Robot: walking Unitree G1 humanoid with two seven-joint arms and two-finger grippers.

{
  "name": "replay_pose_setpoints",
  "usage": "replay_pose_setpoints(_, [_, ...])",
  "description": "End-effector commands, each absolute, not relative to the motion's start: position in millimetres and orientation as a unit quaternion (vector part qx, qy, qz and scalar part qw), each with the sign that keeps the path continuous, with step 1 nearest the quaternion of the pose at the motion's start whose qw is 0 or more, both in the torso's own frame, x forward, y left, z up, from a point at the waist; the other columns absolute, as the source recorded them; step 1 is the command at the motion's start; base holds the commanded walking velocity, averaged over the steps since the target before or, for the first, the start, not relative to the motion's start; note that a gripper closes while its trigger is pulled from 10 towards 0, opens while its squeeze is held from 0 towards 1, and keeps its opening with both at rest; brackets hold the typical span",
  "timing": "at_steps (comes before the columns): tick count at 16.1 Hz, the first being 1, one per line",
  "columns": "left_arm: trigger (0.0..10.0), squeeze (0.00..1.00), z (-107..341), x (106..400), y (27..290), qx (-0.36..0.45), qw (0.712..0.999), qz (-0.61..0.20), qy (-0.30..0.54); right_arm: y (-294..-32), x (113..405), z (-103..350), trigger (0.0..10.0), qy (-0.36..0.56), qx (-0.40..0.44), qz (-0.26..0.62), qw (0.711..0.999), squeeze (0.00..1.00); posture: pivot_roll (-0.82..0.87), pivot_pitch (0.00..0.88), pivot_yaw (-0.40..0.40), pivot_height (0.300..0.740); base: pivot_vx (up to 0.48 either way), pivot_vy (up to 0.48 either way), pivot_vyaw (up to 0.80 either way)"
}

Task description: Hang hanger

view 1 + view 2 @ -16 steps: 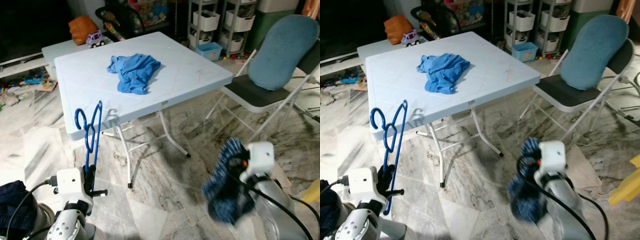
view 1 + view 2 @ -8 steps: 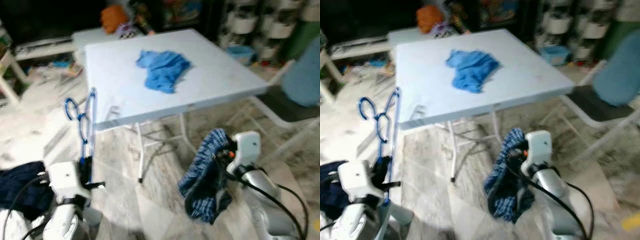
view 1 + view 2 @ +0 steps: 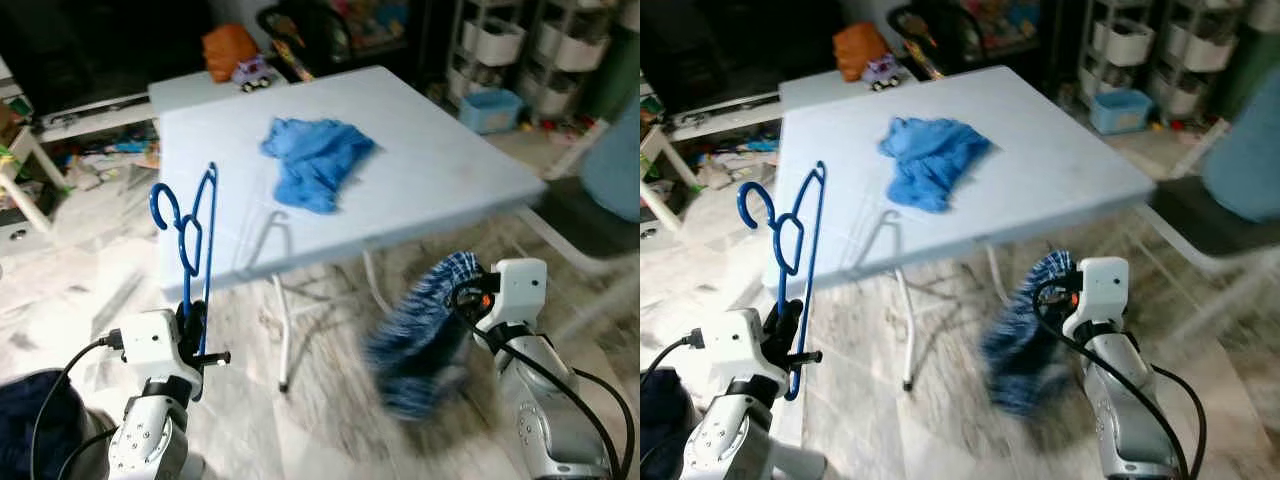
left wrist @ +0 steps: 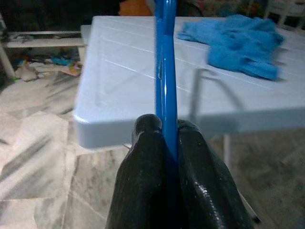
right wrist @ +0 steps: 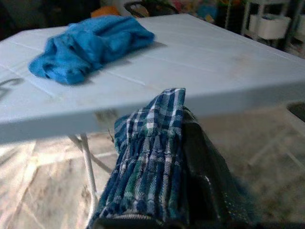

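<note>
A blue plastic hanger [image 3: 189,250] stands upright in front of the table's near left corner, hook end up. My left gripper [image 3: 192,325] is shut on its lower bar; the black fingers [image 4: 190,181] pinch the bar in the left wrist view. My right gripper [image 3: 470,300] is shut on a blue plaid garment [image 3: 425,335], which hangs blurred below the table's front edge. The plaid cloth [image 5: 147,157] drapes over that gripper's fingers in the right wrist view.
A light blue folding table [image 3: 440,160] stands ahead with a crumpled blue cloth [image 3: 315,160] on it. A dark blue garment [image 3: 35,425] lies at lower left. A folding chair [image 3: 600,200] is at right. Shelves, bins and toys line the back. The floor is marble.
The camera has swung and come closer to the table. The right gripper with the plaid garment has lifted towards the table's front edge, and the cloth swings. The hanger stays upright in the left gripper.
</note>
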State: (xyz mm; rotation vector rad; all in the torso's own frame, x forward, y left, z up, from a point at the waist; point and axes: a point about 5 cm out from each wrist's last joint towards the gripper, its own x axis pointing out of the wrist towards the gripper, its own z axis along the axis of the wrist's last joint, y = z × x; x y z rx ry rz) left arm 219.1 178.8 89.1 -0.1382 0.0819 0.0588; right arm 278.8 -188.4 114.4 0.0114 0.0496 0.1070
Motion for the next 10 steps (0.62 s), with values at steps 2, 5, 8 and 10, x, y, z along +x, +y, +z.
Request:
replay_pose_setpoints(2, [10.0, 0.00, 95, 220, 187, -0.053, 0.997, 0.050, 0.032, -180, 284, 123, 10.0, 0.003, 0.013, 0.062, 0.998, 0.00, -0.03, 0.000, 0.073, 0.740, 0.381, 0.000, 0.00])
replay_pose_setpoints(5, [10.0, 0.00, 110, 228, 185, -0.050, 0.998, 0.048, 0.006, -172, 298, 144, 10.0, -0.035, 0.002, 0.073, 0.997, 0.00, -0.03, 0.000, 0.073, 0.740, 0.380, 0.000, 0.78])
replay_pose_setpoints(8, [10.0, 0.00, 106, 227, 185, -0.047, 0.997, 0.051, 0.015, -165, 309, 157, 10.0, -0.059, 0.009, 0.081, 0.995, 0.00, -0.01, 0.000, 0.066, 0.740, 0.351, 0.000, 0.71])
replay_pose_setpoints(10, [10.0, 0.00, 105, 225, 186, -0.048, 0.997, 0.056, 0.019, -162, 311, 156, 10.0, -0.058, 0.004, 0.085, 0.995, 0.00, -0.01, 0.000, 0.064, 0.740, 0.326, 0.000, 0.62])
